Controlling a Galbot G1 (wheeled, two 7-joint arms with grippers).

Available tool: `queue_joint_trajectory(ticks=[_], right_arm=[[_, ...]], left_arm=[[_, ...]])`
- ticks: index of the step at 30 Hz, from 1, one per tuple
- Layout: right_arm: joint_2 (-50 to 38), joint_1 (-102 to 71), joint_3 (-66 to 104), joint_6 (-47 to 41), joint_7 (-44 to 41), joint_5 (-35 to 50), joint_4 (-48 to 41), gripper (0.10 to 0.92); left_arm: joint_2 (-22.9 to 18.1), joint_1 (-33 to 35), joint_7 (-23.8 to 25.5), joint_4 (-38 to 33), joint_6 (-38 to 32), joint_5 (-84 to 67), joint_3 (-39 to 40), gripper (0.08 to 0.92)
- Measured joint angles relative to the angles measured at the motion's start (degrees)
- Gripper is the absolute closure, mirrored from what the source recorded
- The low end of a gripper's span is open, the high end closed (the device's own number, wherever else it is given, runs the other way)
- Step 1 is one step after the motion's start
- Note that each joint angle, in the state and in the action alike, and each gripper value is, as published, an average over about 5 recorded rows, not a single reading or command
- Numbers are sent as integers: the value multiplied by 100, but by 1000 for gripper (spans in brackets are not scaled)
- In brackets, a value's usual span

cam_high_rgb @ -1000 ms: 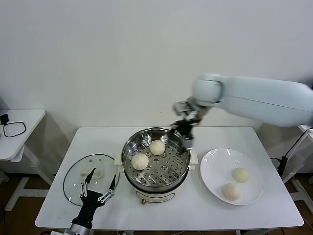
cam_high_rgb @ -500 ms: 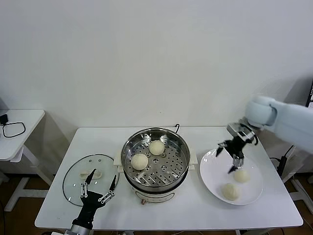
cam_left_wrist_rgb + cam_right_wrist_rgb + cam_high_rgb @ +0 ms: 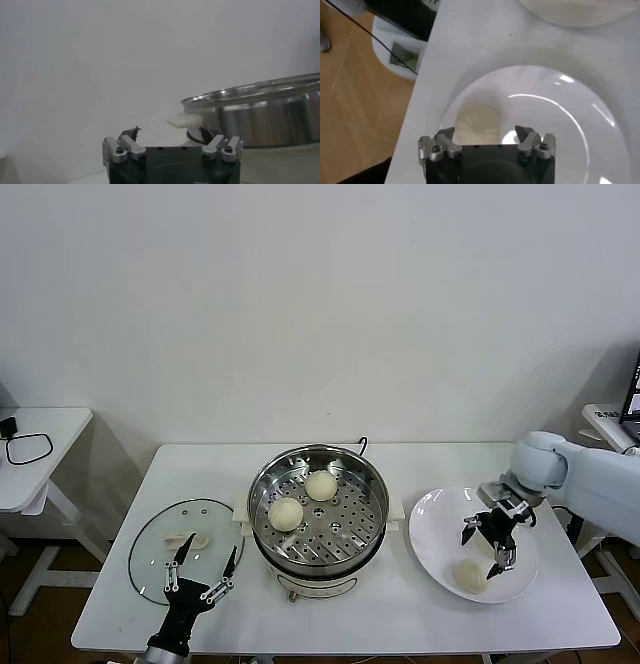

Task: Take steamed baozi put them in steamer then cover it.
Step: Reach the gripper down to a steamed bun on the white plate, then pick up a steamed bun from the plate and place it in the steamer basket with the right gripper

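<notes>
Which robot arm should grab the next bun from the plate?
The right one, probably. The right hand hangs open over the white plate, close to a bun there. The left hand is open too, but up over the glass lid, on the far side of the steamer.

The steamer (image 3: 318, 506) is gleaming as polished, perforated metal; the cover (image 3: 186, 549) is showing clear glass, the plate (image 3: 437, 529) glossy white, the baozi (image 3: 286, 513) matt and smooth.
</notes>
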Motion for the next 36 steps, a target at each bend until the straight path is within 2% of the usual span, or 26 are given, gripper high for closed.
queue_joint_trajectory(ticks=[14,23,36], right_arm=[[-15,-544,310,10,181,-193,-154,208],[-93,-579,370,33,296,-198,-110,341],[-172,90,284,285,179,-36,150,430]], left_arm=[[-6,-7,-22,10,-8,6,-15,177],[-46,-27,-57,-21,4,4,24,177],[59,-17,-64,-83,4,-3,-2,177]])
